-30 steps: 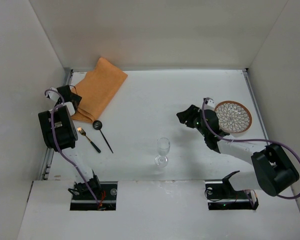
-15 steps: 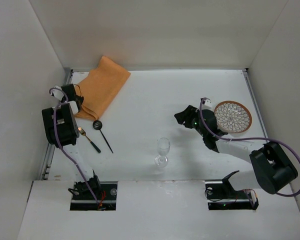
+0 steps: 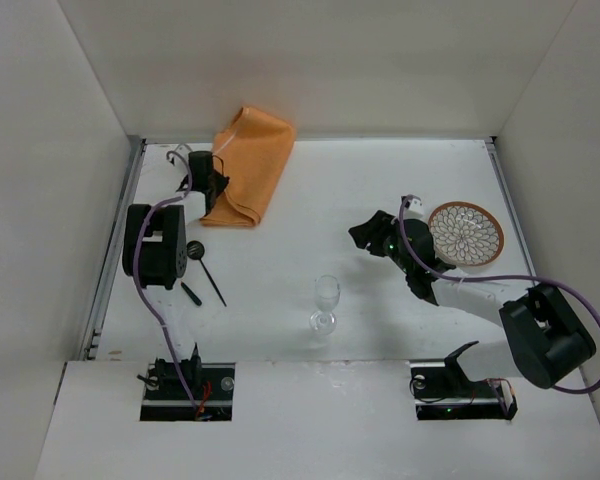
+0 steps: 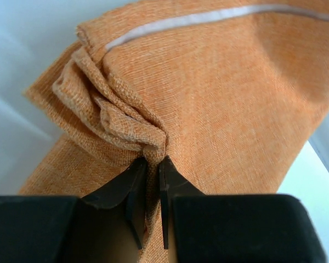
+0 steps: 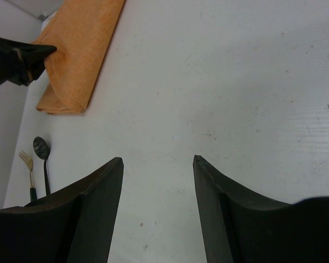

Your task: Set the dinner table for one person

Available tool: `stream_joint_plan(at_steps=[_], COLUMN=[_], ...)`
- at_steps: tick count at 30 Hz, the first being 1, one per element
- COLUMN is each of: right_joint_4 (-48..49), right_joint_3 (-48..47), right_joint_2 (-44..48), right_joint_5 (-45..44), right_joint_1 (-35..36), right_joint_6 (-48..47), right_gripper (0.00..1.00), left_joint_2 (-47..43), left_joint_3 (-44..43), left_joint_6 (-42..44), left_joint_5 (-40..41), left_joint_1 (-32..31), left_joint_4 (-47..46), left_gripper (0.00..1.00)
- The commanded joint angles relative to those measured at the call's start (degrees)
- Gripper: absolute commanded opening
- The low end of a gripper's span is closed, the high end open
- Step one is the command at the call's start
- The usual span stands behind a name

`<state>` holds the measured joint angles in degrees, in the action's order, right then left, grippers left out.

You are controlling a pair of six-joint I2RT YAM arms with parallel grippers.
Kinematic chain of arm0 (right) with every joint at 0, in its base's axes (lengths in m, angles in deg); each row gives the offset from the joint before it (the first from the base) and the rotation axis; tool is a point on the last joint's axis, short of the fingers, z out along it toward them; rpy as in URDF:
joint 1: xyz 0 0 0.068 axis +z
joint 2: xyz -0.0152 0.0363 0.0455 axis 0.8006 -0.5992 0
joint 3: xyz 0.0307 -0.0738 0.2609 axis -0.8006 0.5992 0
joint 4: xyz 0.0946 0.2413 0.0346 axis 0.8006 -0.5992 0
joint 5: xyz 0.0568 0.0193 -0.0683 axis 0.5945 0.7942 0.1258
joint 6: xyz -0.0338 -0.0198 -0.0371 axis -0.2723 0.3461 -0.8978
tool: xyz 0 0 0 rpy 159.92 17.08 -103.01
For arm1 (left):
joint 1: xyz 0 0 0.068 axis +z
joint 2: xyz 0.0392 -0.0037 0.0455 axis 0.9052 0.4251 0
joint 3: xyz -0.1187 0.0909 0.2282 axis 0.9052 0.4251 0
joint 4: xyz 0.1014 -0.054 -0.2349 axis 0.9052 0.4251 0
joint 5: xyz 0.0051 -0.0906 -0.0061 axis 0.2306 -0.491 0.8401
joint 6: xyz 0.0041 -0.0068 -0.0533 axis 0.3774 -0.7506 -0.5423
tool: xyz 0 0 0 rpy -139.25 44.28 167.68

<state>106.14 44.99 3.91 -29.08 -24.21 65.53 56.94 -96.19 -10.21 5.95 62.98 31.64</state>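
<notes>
**Left hand clamps the orange cloth and carries it along the far edge**

The left hand (image 4: 152,163) has swung away from the left rail towards the far middle. Its fingers, apart a second ago, are now pressed together on a bunched fold of the orange woven rectangular cloth (image 4: 219,98). The cloth has travelled with it. In the top view its far end now shows beyond the far edge of the large flat matte white worktop (image 3: 310,190), either lifted or leaning on the back wall.

The black spoon (image 3: 202,262), the clear stemmed wine glass (image 3: 325,303) and the round patterned plate (image 3: 466,233) lie where they lay. The fork (image 5: 26,160) shows whole only from the right wrist. The right hand (image 5: 158,159) has barely shifted, fingers spread and empty, near the plate.

The grip looks secure, so laying the cloth seems to be the step in hand. Nothing is yet gathered into a place setting.
</notes>
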Motion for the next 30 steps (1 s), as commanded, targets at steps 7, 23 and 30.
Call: stream_joint_plan(at_steps=[7, 23, 30], right_joint_4=[6.1, 3.2, 0.3], right_joint_3=[0.1, 6.3, 7.4], right_joint_2=[1.9, 10.4, 13.2], right_joint_5=[-2.9, -16.4, -20.3], right_joint_1=[0.3, -4.5, -5.9], right_joint_6=[-0.2, 5.4, 7.1], right_gripper=[0.60, 0.61, 0.61], left_joint_2=[-6.8, -5.0, 1.5], left_joint_3=[-0.3, -9.4, -19.3], left_joint_6=[4.9, 40.9, 41.2], left_joint_5=[-2.3, -18.8, -27.1], left_joint_1=[-12.4, -39.8, -41.7], left_joint_4=[-7.9, -7.2, -2.7], left_gripper=[0.01, 0.05, 0.11])
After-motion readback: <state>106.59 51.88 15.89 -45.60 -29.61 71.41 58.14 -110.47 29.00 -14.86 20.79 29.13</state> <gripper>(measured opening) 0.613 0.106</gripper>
